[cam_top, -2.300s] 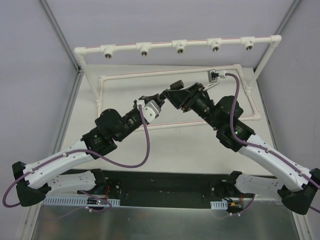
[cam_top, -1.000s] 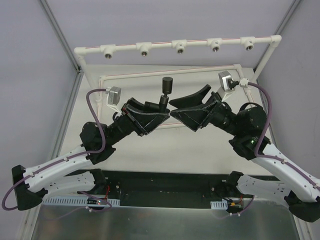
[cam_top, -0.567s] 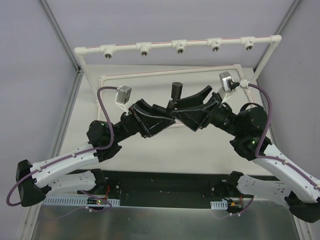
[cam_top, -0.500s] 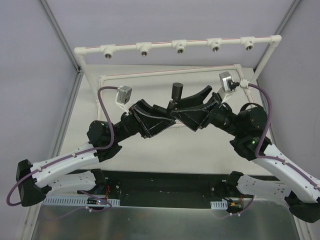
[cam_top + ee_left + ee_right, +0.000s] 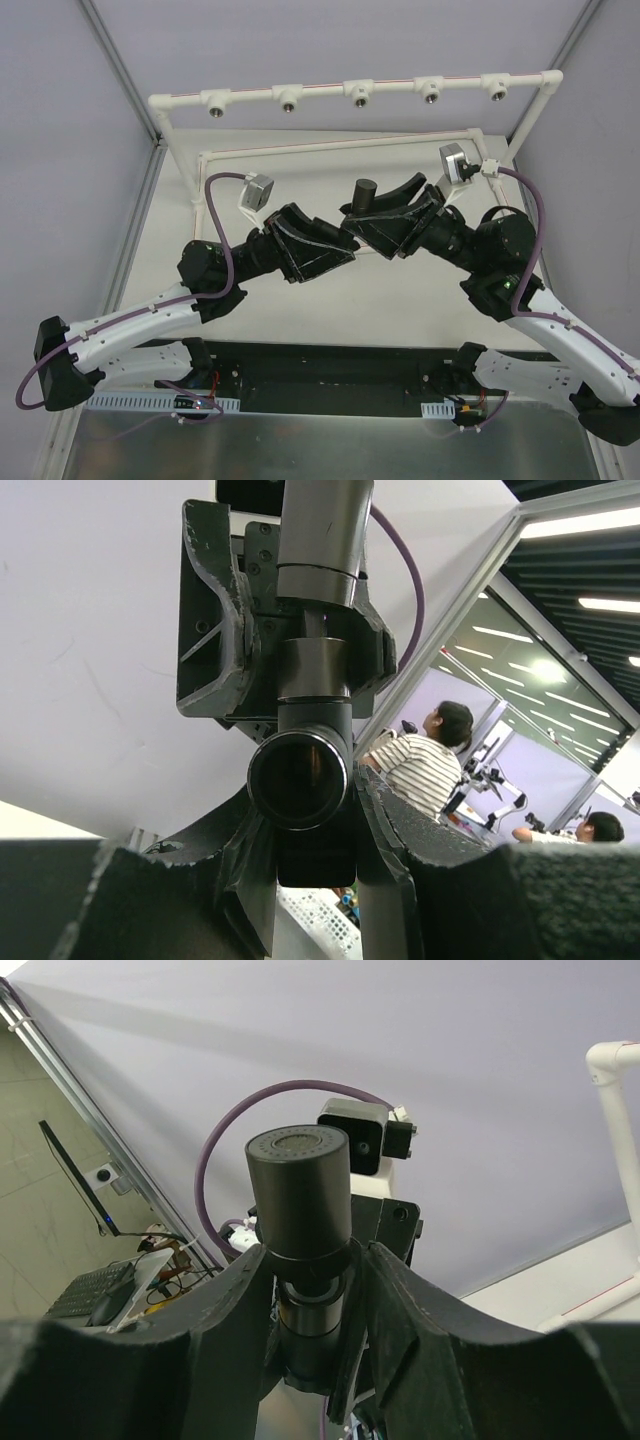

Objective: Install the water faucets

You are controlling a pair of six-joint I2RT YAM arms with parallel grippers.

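Note:
A black T-shaped faucet (image 5: 362, 190) is held in mid-air above the table, its cylinder end pointing up. My left gripper (image 5: 345, 238) is shut on its lower body. In the left wrist view the faucet's round mouth (image 5: 300, 778) faces the camera between my fingers (image 5: 420, 850). My right gripper (image 5: 358, 215) comes from the right and is closing on the faucet's collar. In the right wrist view the faucet's cylinder (image 5: 298, 1195) stands between my fingers (image 5: 215, 1320). The short stubby faucet is out of view.
A white pipe rack (image 5: 300, 147) stands at the back of the table. Its top bar carries several white fittings (image 5: 359, 92) with metal-threaded mouths facing down. One white post shows in the right wrist view (image 5: 612, 1110). Grey walls and metal frame posts close in both sides.
My left gripper has carried the faucet to the right into the right gripper's jaws. The faucet now tilts slightly. The right arm has moved up and turned.

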